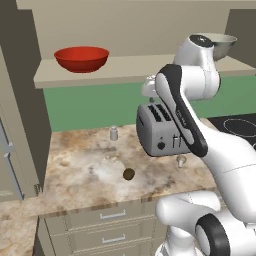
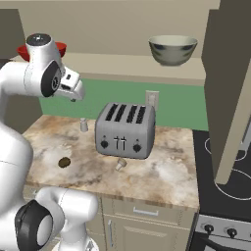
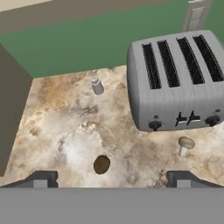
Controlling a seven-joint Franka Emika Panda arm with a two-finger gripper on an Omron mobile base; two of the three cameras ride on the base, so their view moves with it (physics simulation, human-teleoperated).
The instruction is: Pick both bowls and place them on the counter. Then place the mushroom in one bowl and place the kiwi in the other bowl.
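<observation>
The red bowl [image 1: 81, 58] sits on the shelf [image 1: 125, 70] up left of the toaster [image 3: 177, 81]. The kiwi [image 3: 101, 164] lies on the counter [image 3: 57, 127] left of it, the mushroom [image 3: 186, 145] just in front, the grey bowl [image 2: 172, 49] above right. The gripper [image 3: 113, 178] hangs wide open, empty.

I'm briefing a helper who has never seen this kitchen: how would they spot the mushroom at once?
Start at the silver four-slot toaster on the mottled stone counter. Just in front of its knob side, the mushroom stands on the stone. It is tiny and pale, with a rounded cap on a short stem, unlike the dark oval kiwi lying farther off, or the grey shaker near the green wall.
</observation>
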